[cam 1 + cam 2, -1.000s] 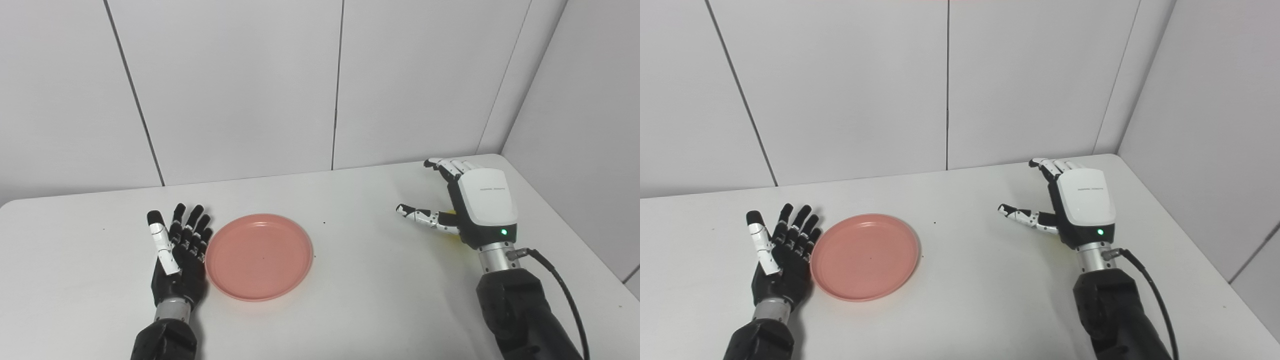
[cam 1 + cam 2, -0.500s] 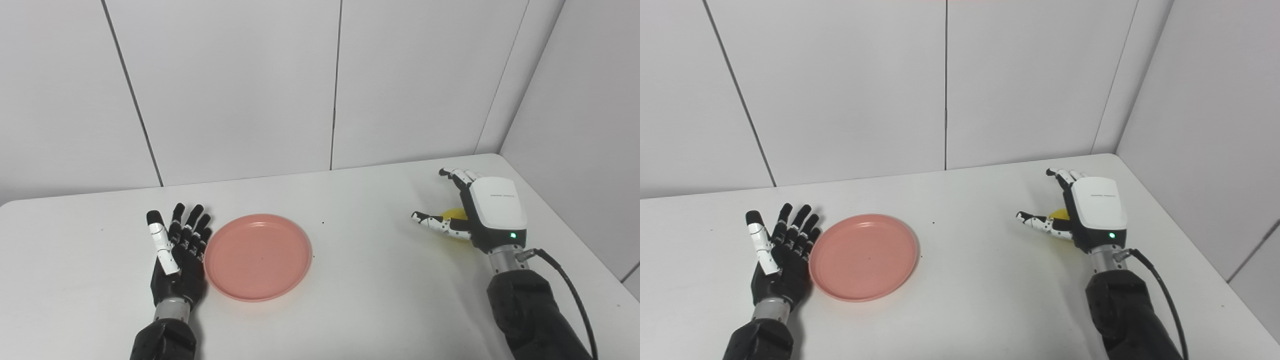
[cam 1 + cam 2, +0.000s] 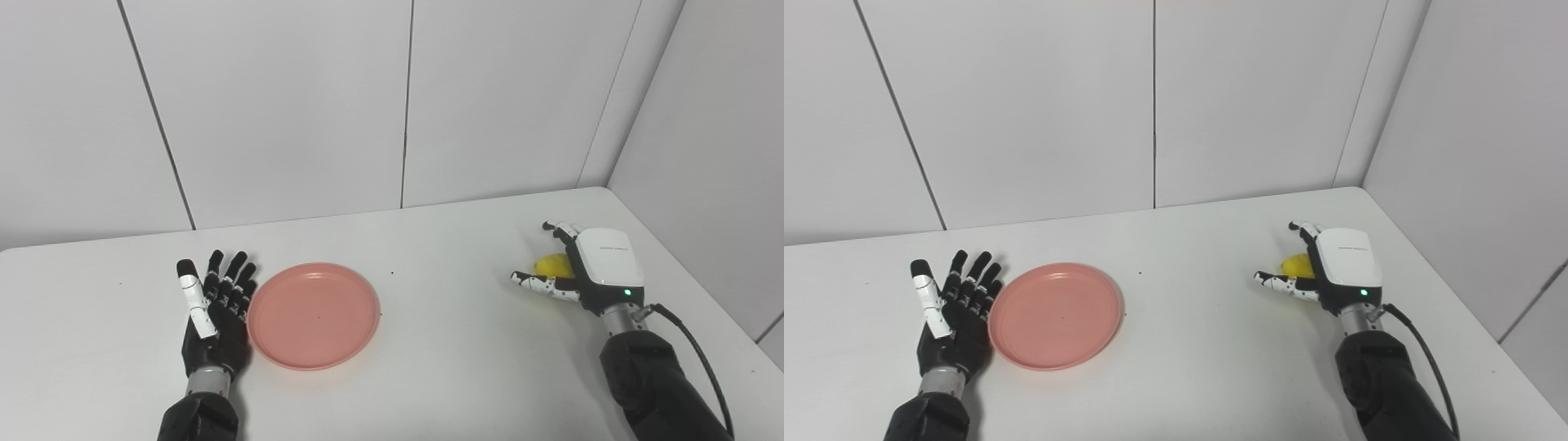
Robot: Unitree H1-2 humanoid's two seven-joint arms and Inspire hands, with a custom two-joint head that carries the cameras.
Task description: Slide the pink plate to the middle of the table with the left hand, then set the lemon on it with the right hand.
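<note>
— Since a second ago your right hand [image 3: 591, 269] has dropped lower and drawn back toward you, so the lemon [image 3: 554, 265] that was partly hidden behind the palm now shows more clearly between thumb and fingers [image 3: 558, 228]. Your left hand [image 3: 215, 312] and the pink plate [image 3: 313, 314] lie as they did.

— So where does the lemon lie from the fingers?

— It lies in the pocket of the right hand: thumb on the near side, fingers curled over the far side, palm to its right. Its long axis seems to run roughly left to right, but most of it is covered, so take that loosely.

— Have you got it clamped?

— You can't call that yet. The fingers are curved around it with a gap showing at the fingertips, and whether they touch the skin isn't clear from either eye. The lemon appears to sit on the table [image 3: 465, 343].

— And the other side?

— Your left hand lies flat, fingers spread and holding nothing, its edge just beside the plate's left rim. The plate sits left of centre, well apart from the lemon.

— Which matters for the next move?

— Probably the pocket: closing straight in should trap the lemon. Then it has to travel left, across bare table, to the plate.
</note>
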